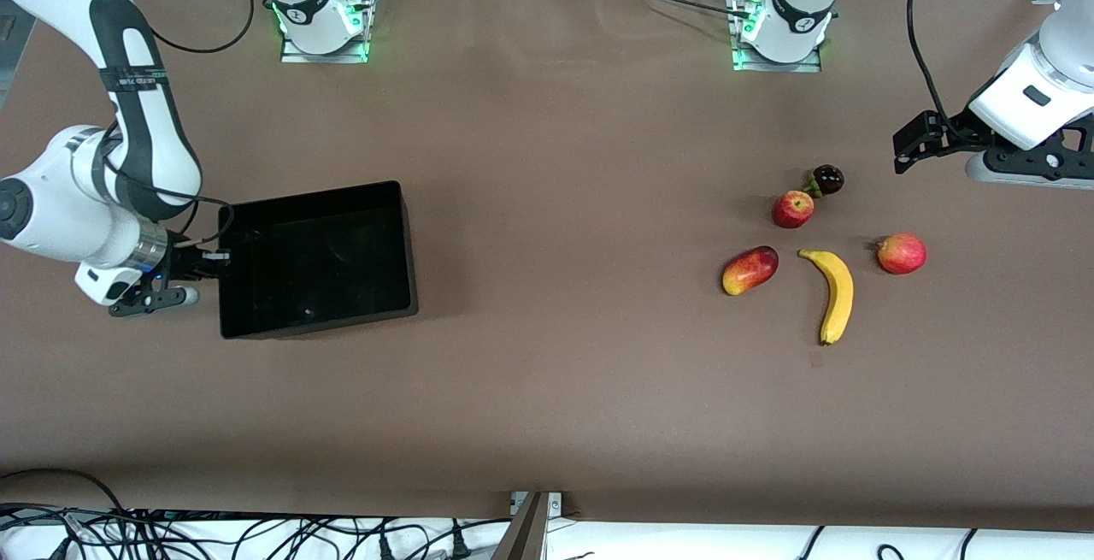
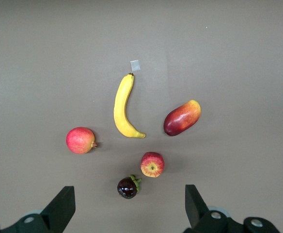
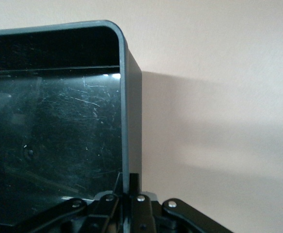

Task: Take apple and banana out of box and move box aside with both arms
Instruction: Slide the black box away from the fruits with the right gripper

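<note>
Left tool (image 2: 127, 208) raised, fingers spread wide; right tool (image 3: 131, 194) low, fingers pinched together.

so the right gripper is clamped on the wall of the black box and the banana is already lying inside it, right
Not quite. The right gripper is shut on the black box wall, as the right wrist view shows, but the banana is not inside. The front view shows it lying on the table toward the left arm's end, among the other fruits, and the box holds no fruit.
</note>
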`<act>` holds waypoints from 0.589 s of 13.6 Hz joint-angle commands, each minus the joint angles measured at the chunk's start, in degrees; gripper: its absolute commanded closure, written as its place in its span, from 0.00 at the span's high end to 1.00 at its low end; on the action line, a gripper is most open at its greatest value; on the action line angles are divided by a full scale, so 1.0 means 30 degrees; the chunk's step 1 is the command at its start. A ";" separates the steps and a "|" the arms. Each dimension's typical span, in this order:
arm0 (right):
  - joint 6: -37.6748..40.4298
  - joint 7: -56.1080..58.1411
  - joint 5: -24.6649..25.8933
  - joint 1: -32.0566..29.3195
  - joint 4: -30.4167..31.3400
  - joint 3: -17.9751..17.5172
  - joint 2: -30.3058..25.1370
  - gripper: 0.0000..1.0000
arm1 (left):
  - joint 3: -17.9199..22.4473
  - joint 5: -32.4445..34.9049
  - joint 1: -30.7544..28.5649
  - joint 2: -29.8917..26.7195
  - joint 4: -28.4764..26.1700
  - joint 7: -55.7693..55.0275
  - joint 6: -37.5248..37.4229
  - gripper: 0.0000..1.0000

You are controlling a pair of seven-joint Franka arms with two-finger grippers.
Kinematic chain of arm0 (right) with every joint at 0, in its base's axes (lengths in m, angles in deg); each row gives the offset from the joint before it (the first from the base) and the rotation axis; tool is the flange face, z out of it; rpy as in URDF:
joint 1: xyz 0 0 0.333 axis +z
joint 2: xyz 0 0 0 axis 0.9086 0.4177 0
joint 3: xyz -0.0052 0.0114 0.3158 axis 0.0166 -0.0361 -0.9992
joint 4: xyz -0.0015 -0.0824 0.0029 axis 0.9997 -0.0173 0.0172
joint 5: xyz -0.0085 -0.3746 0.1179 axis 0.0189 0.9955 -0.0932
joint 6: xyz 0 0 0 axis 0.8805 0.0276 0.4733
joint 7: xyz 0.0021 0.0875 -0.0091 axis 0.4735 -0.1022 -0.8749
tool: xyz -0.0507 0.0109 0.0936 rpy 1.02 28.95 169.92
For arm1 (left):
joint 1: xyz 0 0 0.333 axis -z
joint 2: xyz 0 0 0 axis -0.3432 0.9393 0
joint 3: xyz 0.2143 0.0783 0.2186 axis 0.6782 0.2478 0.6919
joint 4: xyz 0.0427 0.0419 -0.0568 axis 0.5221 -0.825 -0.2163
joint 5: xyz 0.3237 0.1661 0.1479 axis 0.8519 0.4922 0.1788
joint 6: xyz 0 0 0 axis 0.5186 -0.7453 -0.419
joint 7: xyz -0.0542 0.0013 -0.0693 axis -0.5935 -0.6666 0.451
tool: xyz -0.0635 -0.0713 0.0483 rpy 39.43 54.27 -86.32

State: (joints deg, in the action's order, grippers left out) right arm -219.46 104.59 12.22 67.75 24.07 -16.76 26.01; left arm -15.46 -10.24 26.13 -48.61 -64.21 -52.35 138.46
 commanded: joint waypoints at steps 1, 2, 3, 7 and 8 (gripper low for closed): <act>-0.1071 -0.0167 -0.0773 -0.0022 0.2272 -0.0051 -0.1583 0.00 | -0.0070 0.0153 0.0033 0.0064 0.0437 -0.0008 -0.0475 1.00; -0.1132 -0.0664 -0.0773 -0.0022 0.2566 -0.0051 -0.1700 0.00 | -0.0070 0.0124 0.0033 0.0064 0.0437 -0.0037 -0.0475 1.00; -0.1161 -0.0959 -0.0773 0.0007 0.2714 -0.0051 -0.1759 0.00 | -0.0070 0.0123 0.0062 0.0064 0.0437 0.0021 -0.0475 1.00; -0.2010 -0.1634 -0.0773 -0.0022 0.3418 -0.0051 -0.1731 0.00 | -0.0070 0.0123 0.0062 0.0064 0.0437 0.0079 -0.0446 1.00; -0.2011 -0.1665 -0.0773 -0.0022 0.3506 -0.0051 -0.1731 0.00 | -0.0070 0.0123 0.0062 0.0064 0.0437 0.0051 -0.0474 1.00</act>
State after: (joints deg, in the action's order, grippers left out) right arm -224.49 100.50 11.32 67.75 31.81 -16.74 23.32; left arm -15.51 -10.24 26.21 -48.61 -64.18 -52.35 138.35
